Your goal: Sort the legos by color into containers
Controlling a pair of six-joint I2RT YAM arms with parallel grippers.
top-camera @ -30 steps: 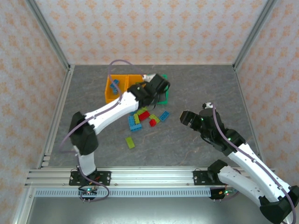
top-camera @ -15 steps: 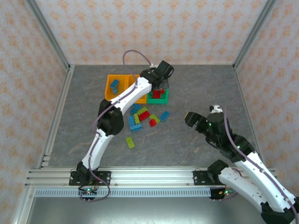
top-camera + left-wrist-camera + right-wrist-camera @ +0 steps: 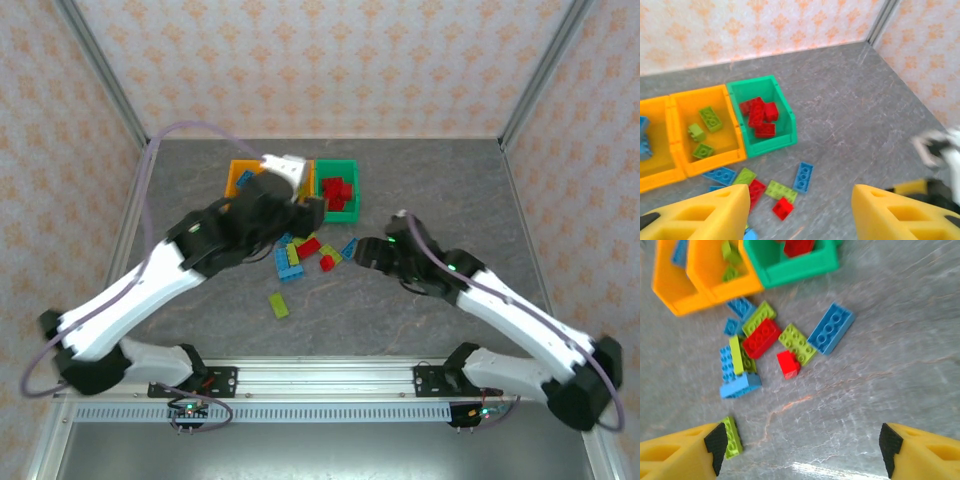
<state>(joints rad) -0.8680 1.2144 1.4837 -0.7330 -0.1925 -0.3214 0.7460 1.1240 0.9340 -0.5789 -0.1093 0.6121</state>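
- Left hand: released, nothing between its fingers; bottom edge of the left wrist view.
- Right hand: released, empty; bottom edge of the right wrist view.
- Green container: centre-left, holds red legos.
- Orange containers: side by side just left of the green one, holding lime legos and blue legos.
- Loose legos: mixed colours, on the worktop below the containers.

Bright even light, soft shadows, slightly blurred wrist views
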